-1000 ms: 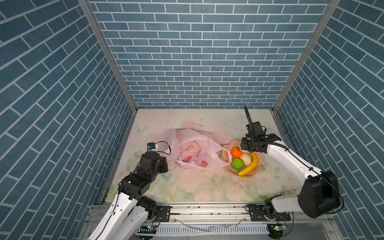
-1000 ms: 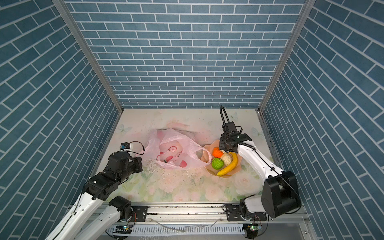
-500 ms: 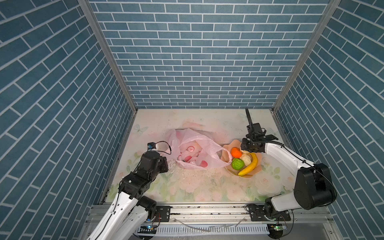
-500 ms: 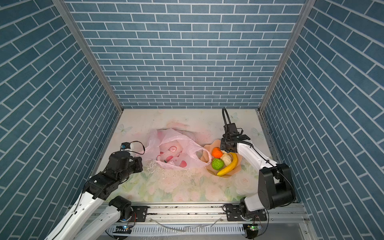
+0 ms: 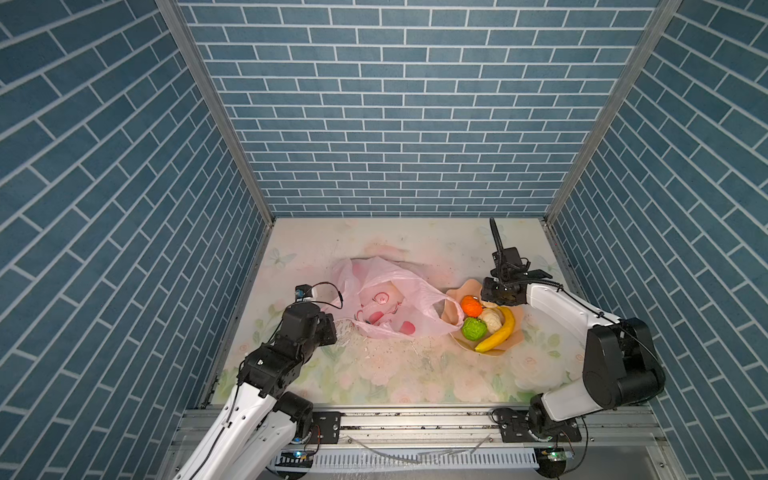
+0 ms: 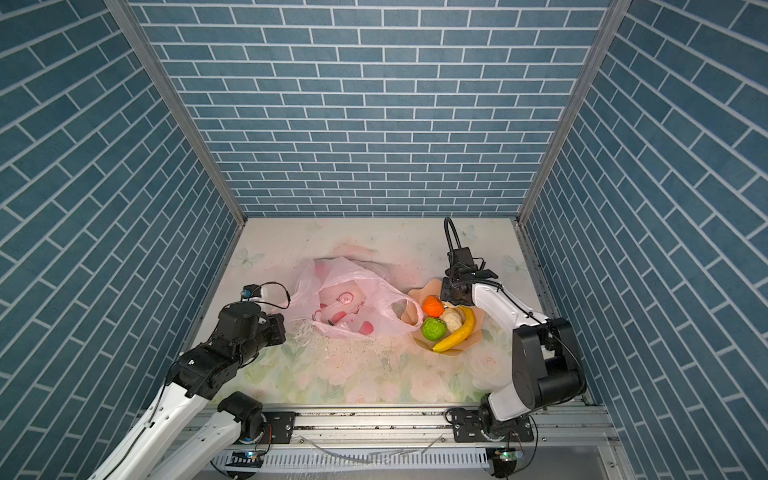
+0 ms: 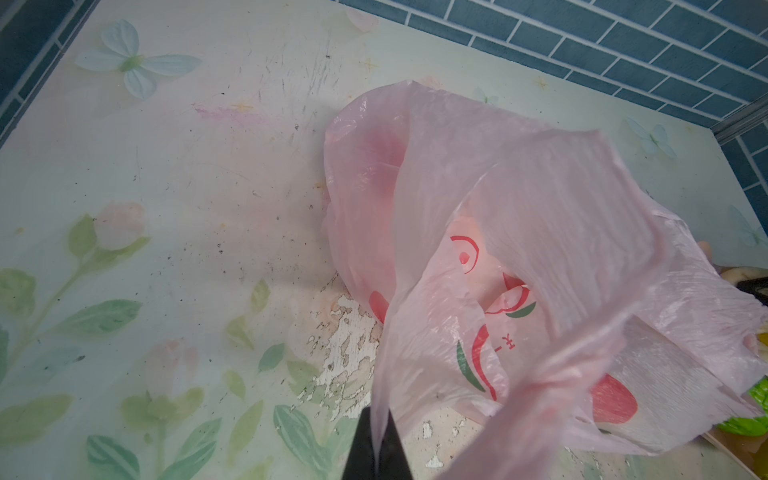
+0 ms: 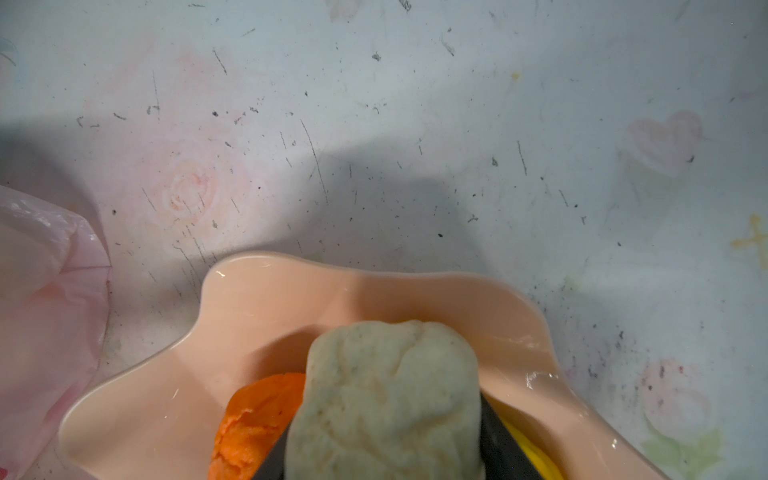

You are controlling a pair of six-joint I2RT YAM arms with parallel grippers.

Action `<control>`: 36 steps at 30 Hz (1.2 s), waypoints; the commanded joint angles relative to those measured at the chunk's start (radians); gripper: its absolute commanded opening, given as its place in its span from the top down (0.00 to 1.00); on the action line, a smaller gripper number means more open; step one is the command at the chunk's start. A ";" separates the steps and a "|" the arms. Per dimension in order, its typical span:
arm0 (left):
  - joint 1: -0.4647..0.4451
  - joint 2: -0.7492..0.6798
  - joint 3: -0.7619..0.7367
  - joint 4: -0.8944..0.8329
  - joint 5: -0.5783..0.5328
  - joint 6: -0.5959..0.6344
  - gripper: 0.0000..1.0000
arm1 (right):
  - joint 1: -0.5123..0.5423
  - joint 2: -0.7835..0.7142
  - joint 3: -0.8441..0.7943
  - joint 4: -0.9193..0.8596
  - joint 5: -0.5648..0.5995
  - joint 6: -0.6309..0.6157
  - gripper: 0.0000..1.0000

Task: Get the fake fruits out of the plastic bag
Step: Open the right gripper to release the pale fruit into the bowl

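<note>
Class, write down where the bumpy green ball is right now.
In both top views the bumpy green ball lies in the peach bowl on the right side, between the banana and the plastic bag, just in front of the orange.

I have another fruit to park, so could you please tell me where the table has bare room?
Free: the back strip of table between the wall and the bag, and the front strip between bag, bowl and rail. Crowded: the bowl, full of fruit, with the right fingers over it.

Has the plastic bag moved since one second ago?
No. The plastic bag lies where it was, its handle loop still over the bowl's left edge in both top views.
</note>
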 commanded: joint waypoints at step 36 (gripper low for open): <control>0.000 0.075 0.104 0.050 0.002 0.063 0.97 | -0.002 -0.180 0.020 -0.104 0.023 -0.040 0.22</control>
